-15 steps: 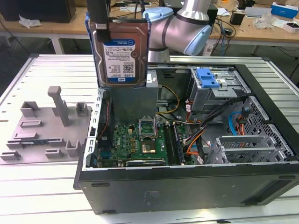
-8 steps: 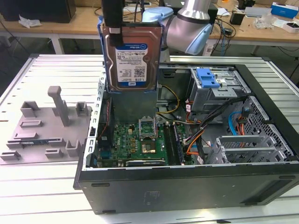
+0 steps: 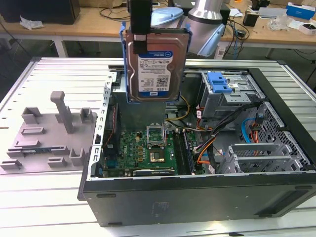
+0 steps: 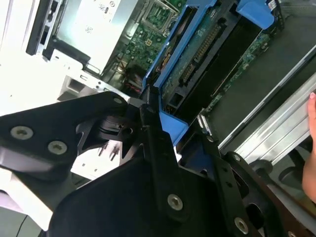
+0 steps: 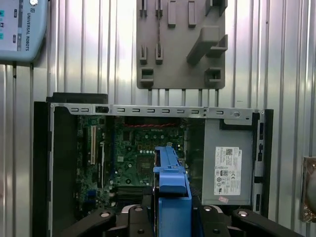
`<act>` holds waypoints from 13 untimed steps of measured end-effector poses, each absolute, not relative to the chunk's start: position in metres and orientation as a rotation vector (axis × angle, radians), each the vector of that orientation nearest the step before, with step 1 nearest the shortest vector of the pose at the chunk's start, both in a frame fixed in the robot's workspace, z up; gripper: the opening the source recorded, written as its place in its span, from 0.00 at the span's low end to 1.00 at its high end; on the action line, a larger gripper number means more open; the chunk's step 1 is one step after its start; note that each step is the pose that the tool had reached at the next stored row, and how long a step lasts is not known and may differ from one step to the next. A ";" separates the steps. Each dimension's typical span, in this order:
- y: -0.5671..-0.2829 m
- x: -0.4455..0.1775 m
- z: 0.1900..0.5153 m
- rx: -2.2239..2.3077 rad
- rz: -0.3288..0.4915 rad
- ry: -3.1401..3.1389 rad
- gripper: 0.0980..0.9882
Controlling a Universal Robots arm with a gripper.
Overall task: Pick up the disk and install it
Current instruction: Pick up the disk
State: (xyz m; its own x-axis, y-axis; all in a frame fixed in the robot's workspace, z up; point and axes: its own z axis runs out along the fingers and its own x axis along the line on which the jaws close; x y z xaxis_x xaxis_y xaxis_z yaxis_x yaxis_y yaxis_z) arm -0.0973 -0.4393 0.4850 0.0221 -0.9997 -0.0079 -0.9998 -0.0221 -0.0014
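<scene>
**DISK IN GRIP, HELD OVER OPEN CASE, NOT YET SEATED**

Found gripper (image 3: 139,42) pinched on top end of the disk (image 3: 158,64), one black finger lying across the label face in ext. view. In second wrist view, noted finger ends bearing on the blue carrier (image 4: 174,127) w/ no gap apparent. Judged grip taken at one end so rest of drive hangs free, leaving lower end clear to enter a bay first.

Located disk directly below gripper, upright, label toward ext. camera. Placed it above the computer case (image 3: 197,195), roughly over the middle, clear of all internals. Observed no contact w/ case.

Inside case, under disk: noted motherboard (image 3: 143,148), lying flat on case floor. Further inside, toward ext. view's right: noted metal drive cage (image 3: 217,106) w/ blue latch (image 3: 218,81). Judged prob. destination; not confirmed. Found case laid on its side, panel off, presumably to give access from above.

Beside case, on ext. view's left: noted grey fixture plate (image 3: 44,143) w/ upright posts and slots, resting on slatted table (image 3: 49,207). Judged a parts holder.

Beyond case: noted wooden benches (image 3: 98,22) w/ misc. clutter, not part of job.
</scene>
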 end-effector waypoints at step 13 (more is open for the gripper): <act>-0.466 -0.066 0.484 -2.240 0.009 2.192 0.30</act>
